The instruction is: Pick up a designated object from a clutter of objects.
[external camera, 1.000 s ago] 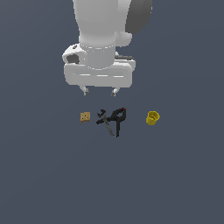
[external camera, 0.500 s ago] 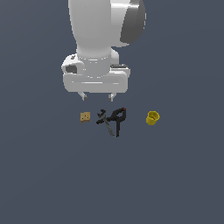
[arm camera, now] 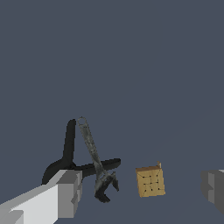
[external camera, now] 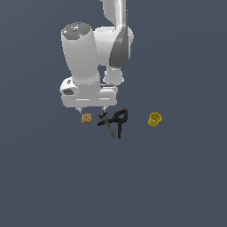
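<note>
The arm has swung round and its hand (external camera: 91,108) has dropped lower, fingers spread wide above the tan block (external camera: 86,118). The block lies on the worktop (external camera: 177,177) just beside the black clamp (external camera: 119,120). No writing is legible.

Flat, even simulator light falls on a uniform dark slate ground in both views. No cast shadows show under the block (external camera: 86,118), clamp (external camera: 119,120) or cup (external camera: 154,119). The white arm (external camera: 91,66) is brightest, softly shaded on its sides, without glare. Renders are low-resolution: edges look jagged, small items pixelated, no lens distortion
</note>
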You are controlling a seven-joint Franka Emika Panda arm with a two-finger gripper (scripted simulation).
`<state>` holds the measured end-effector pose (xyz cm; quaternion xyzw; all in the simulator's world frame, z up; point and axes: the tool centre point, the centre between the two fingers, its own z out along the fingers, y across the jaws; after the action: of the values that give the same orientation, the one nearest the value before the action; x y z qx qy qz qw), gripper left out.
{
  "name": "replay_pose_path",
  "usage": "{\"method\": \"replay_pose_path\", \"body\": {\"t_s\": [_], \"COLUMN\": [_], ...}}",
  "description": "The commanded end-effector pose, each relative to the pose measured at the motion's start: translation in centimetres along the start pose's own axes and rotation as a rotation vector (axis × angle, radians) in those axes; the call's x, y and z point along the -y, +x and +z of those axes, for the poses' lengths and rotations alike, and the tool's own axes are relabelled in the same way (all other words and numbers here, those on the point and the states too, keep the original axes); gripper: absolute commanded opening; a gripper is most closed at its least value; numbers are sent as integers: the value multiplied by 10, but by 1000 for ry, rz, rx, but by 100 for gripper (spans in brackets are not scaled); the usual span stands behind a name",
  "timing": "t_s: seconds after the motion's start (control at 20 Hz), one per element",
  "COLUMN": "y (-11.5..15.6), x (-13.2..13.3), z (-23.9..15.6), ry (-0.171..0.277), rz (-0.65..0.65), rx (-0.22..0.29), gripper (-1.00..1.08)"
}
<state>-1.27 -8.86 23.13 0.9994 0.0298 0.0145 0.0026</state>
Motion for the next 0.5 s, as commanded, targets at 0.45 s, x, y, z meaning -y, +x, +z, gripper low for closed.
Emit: {"method": "replay_pose_path", "body": {"t_s": [0.45], "y": [-62], "x": [-51], "z": [109], "ry": [16], "rz": [-76], "rx": [13], "gripper": [100]}}
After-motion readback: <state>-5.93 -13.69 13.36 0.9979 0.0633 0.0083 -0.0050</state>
